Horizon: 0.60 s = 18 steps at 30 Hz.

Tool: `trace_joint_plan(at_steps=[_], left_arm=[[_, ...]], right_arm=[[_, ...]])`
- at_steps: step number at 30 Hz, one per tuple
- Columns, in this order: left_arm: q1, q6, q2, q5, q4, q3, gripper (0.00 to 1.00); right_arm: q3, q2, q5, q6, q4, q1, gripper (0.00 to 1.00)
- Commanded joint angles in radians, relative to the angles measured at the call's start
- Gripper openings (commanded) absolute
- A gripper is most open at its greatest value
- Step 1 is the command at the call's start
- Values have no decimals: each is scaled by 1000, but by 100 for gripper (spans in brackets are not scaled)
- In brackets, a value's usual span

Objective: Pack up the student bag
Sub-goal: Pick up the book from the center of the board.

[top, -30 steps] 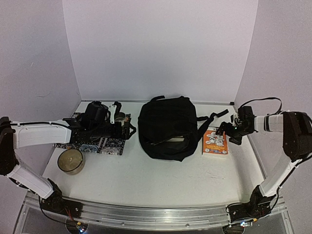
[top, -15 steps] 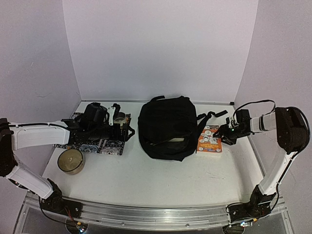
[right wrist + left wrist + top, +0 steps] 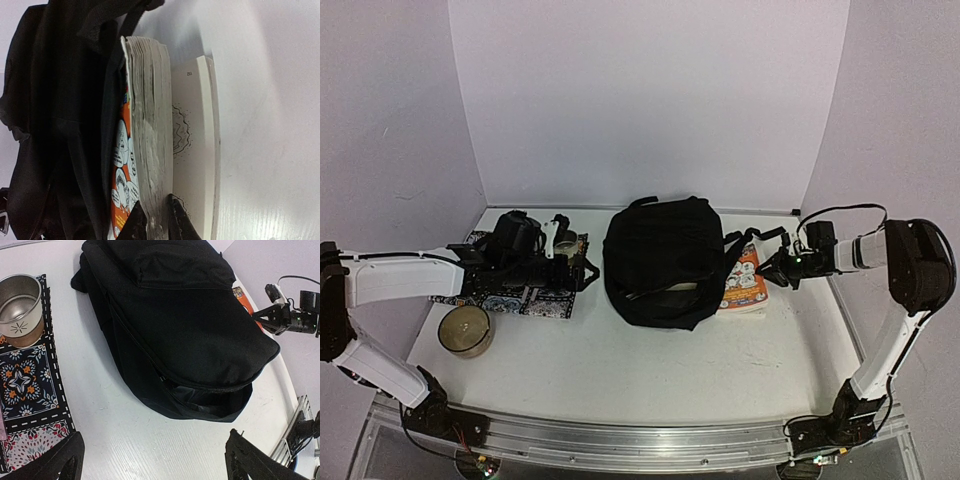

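Note:
The student bag (image 3: 665, 260) lies in the middle of the table, a large black backpack; the zip at its near end gapes a little (image 3: 210, 395). An orange comic-cover book (image 3: 744, 285) leans on its edge against the bag's right side. My right gripper (image 3: 782, 272) is shut on the book's outer edge. In the right wrist view its fingers (image 3: 137, 222) pinch the cover and a thick block of pages (image 3: 150, 125), while the remaining pages lie splayed open to the right. My left gripper (image 3: 152, 465) stands wide open left of the bag (image 3: 185, 325), holding nothing.
A patterned cloth mat (image 3: 520, 295) lies under my left arm, with a steel cup (image 3: 20, 307) standing on it. A round tin (image 3: 466, 330) sits near the front left. The bag's straps (image 3: 755, 240) trail toward the right gripper. Walls close in on three sides.
My right gripper has shut on the orange book's edge and tipped it up from flat, sliding it left against the bag. The left arm has stayed put.

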Motion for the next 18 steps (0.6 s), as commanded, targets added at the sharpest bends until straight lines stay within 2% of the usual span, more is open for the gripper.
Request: trace_joint_plan(at_steps=[1, 4, 8, 10, 12, 13, 18], left_arm=[[3, -19, 13, 31, 48, 11, 99], [3, -24, 10, 36, 53, 7, 99], [3, -26, -5, 36, 54, -1, 99], [3, -28, -14, 34, 53, -6, 99], [3, -31, -22, 33, 53, -9, 99], [3, -33, -26, 32, 53, -9, 99], [3, -51, -41, 29, 56, -4, 99]], right_arm=[[24, 29, -153, 23, 52, 21, 23], [34, 50, -151, 27, 52, 23, 31], [42, 84, -144, 25, 52, 24, 32], [40, 82, -143, 23, 51, 24, 20], [28, 57, -131, 21, 51, 24, 3], [20, 36, -123, 20, 51, 23, 0], [-27, -111, -88, 28, 24, 20, 0]])
